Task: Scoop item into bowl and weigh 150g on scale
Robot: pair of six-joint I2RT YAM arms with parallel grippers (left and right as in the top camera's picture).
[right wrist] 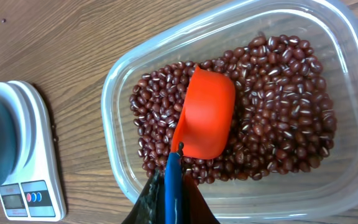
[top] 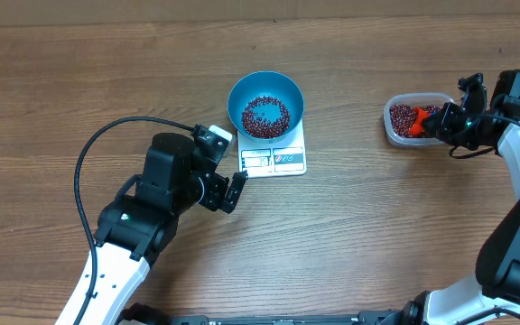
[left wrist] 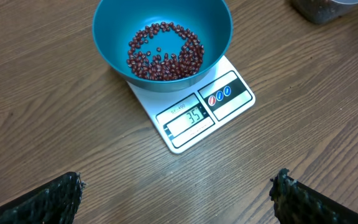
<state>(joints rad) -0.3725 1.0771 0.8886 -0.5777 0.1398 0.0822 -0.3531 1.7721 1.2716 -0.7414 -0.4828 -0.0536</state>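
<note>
Though tiny — oval beans [left wrist: 166, 68], round bowl [left wrist: 110, 31]

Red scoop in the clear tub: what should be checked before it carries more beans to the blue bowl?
1. Right claw shut on the handle of the small red plastic scoop: ok.
2. Scoop loaded with small dark red beans from the clear plastic tub: cannot tell.
3. Round blue bowl seated on the flat white scale: ok.
4. Scale display at 150: not ok, it reads 35.
5. Left claw open and away from the bowl: ok.
</note>
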